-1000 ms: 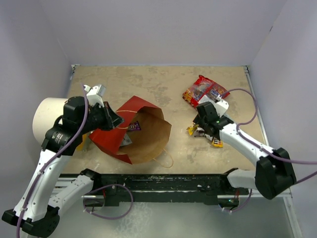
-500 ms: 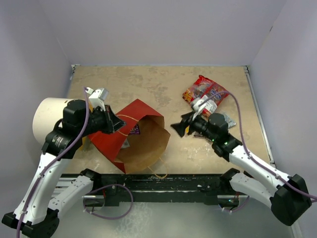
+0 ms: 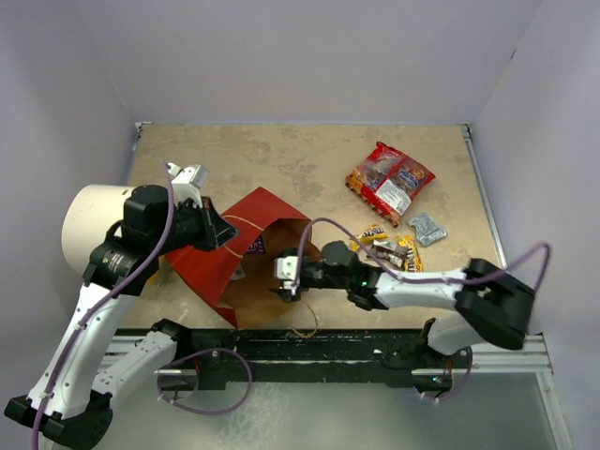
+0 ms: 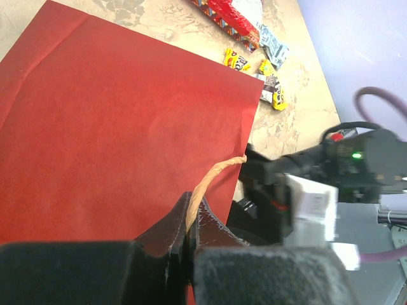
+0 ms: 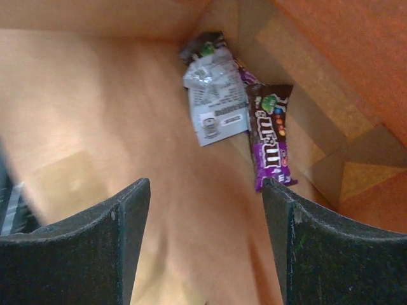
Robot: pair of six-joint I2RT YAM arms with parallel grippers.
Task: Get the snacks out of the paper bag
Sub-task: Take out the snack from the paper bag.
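The paper bag [image 3: 214,261] lies on its side, red outside, kraft inside, mouth facing right. My left gripper [image 3: 223,234] is shut on its tan string handle [image 4: 215,173] and holds the top edge up; the red wall [image 4: 114,121] fills the left wrist view. My right gripper [image 3: 283,278] is open and empty at the bag's mouth. In the right wrist view the gripper [image 5: 206,185] faces a purple candy pack [image 5: 270,136] and a silver-grey packet [image 5: 213,105] deep inside. One red snack bag [image 3: 389,178], several candy packs [image 3: 389,251] and a silver packet [image 3: 427,228] lie on the table.
A white-and-orange cylinder [image 3: 89,225] stands at the left, behind my left arm. Grey walls close the table on three sides. The black rail [image 3: 328,345] runs along the front edge. A loose handle loop [image 3: 302,328] lies by the bag's mouth.
My right arm has swung left from the candy packs on the table to the bag's mouth, open. The candy packs stay on the table. My left gripper keeps hold of the handle.
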